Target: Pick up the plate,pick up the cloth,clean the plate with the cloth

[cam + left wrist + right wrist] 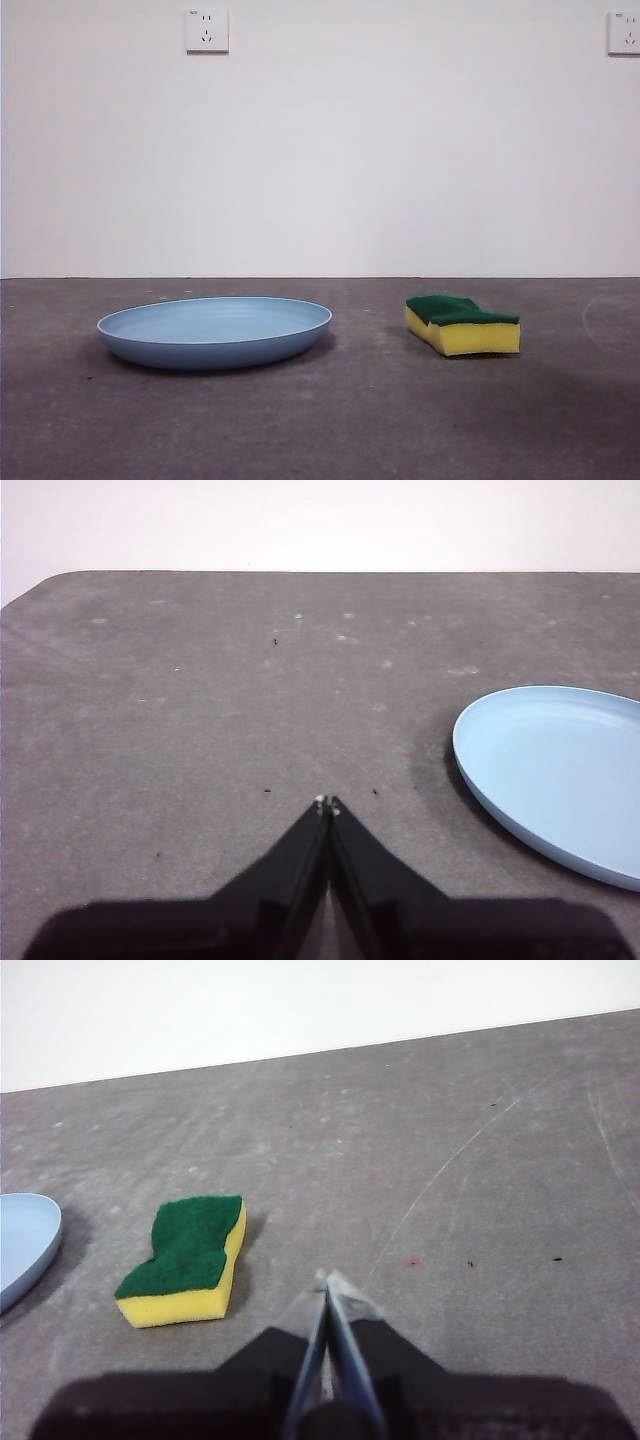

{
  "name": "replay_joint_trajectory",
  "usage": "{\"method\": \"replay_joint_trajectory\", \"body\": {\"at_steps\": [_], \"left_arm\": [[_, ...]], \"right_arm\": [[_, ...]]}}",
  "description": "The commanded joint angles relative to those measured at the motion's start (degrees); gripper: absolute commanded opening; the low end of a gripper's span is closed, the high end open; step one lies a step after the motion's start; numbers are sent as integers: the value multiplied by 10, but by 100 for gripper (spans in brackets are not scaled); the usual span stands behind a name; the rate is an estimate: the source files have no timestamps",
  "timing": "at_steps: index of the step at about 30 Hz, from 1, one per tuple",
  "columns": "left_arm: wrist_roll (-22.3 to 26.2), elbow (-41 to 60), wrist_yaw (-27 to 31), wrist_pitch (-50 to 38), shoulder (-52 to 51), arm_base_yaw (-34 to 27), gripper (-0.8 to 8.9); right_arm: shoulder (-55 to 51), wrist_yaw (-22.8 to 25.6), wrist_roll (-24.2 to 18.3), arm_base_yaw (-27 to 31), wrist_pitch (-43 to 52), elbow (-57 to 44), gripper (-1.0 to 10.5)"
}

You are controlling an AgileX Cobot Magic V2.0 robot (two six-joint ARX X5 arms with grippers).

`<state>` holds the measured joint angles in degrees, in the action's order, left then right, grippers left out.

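The light-blue plate [215, 331] lies flat on the dark grey table, left of centre in the front view. It also shows in the left wrist view [560, 775], and its rim shows in the right wrist view [22, 1245]. The cloth is a yellow sponge with a green scouring top [463, 324]; it lies flat to the right of the plate and shows in the right wrist view [188, 1259]. My left gripper [327, 804] is shut and empty, above the table beside the plate. My right gripper [327, 1280] is shut and empty, beside the sponge. Neither arm shows in the front view.
The dark grey table [330, 430] ends at a white wall with two sockets [207, 30]. Its far left corner is rounded in the left wrist view [50, 580]. Thin scratches mark the surface near the right gripper [450, 1170].
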<state>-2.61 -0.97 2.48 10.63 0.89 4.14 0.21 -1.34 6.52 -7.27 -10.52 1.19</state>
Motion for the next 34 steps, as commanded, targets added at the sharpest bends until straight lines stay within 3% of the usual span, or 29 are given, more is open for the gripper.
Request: {"method": "replay_joint_trajectory", "body": {"at_steps": [1, 8, 11, 17, 23, 28, 34], "left_arm": [[-7, 8, 1, -8, -1, -2, -3], [-23, 8, 0, -29, -1, -1, -3], [-52, 8, 0, -29, -1, -1, -3], [-74, 0, -53, -30, -1, -1, -6], [-145, -53, -92, -5, 21, -1, -6], [-151, -121, -101, 10, 82, -1, -6], [-149, -212, -120, 26, 184, -1, -5]], "right_arm": [[-1, -1, 16, 0, 2, -8, 1], [-1, -1, 32, 0, 2, -8, 1], [-1, -1, 54, 0, 5, -8, 1], [-1, -2, 122, 0, 14, 9, -8], [28, -2, 191, 0, 13, 72, -10], [104, -7, 200, 0, 10, 146, -10], [231, -83, 190, 0, 10, 245, -9]]}}
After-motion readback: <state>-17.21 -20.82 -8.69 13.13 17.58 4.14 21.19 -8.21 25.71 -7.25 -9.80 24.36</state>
